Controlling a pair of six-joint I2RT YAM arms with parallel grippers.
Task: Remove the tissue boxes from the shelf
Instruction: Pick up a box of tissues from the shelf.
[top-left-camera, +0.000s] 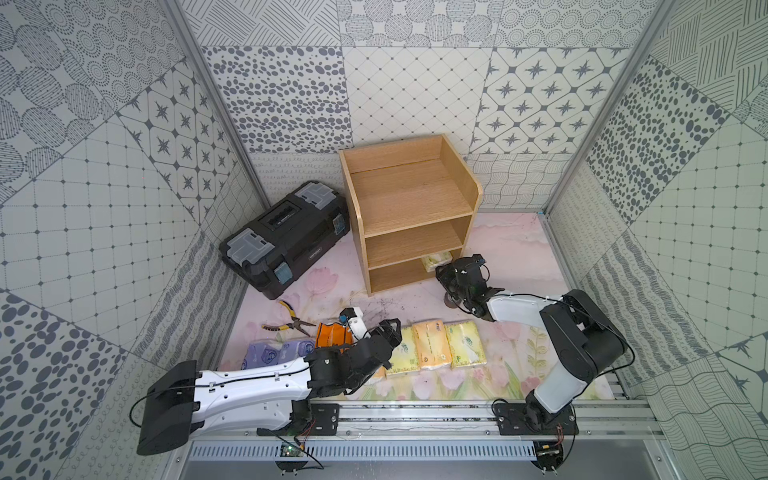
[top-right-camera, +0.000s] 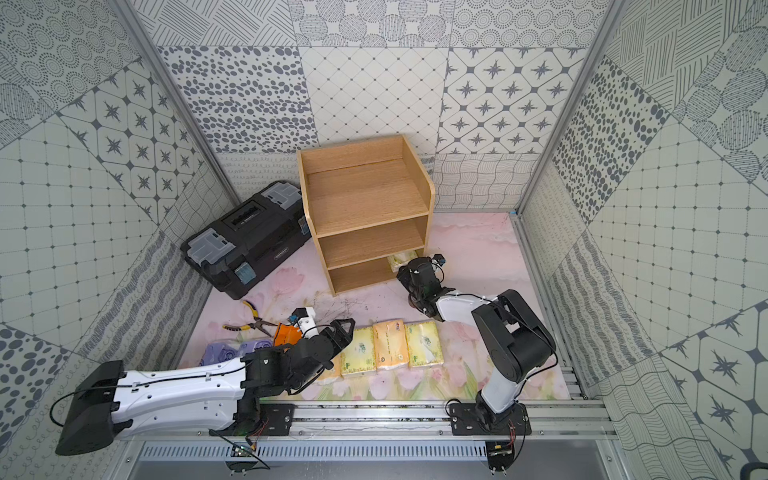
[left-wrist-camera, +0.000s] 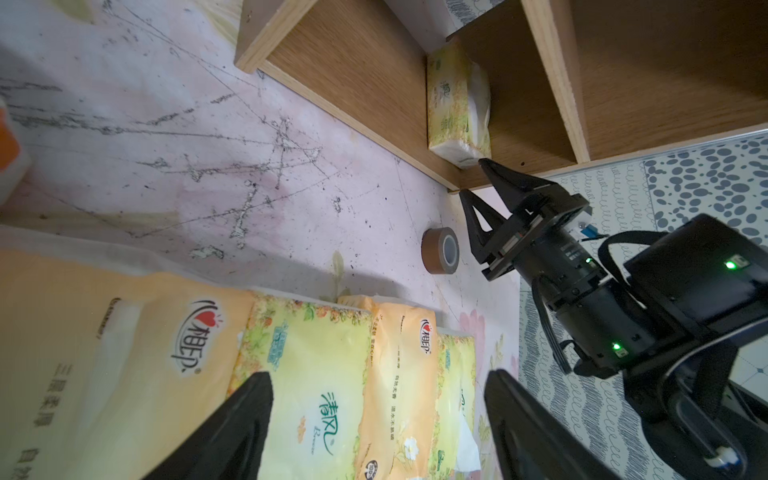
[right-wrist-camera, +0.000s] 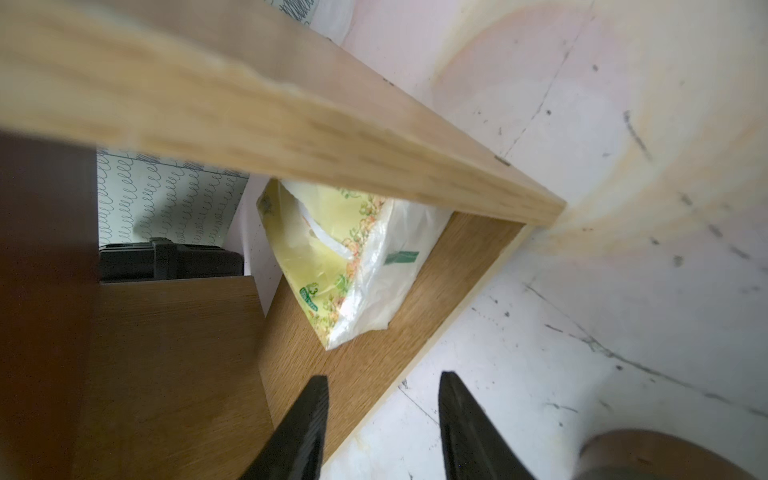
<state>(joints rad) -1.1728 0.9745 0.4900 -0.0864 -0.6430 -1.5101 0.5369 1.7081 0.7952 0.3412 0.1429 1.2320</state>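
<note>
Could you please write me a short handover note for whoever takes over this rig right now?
Left gripper: open, empty, above the row of cream and yellow-green plastic-wrapped tissue packs on the pink floral table.
Right gripper: open, empty, fingers at the bottom-tier front edge of the light wooden three-tier shelf.
Done: seven packs out, including the orange pack and two lavender packs; upper tiers show none.
Remaining: one yellow-green pack at the bottom tier's end; grasp it and pull it out.

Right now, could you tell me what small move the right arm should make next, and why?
Probably ease the right gripper forward into the bottom tier of the shelf: its fingers stand apart, empty, just short of the tissue pack lying there.
</note>
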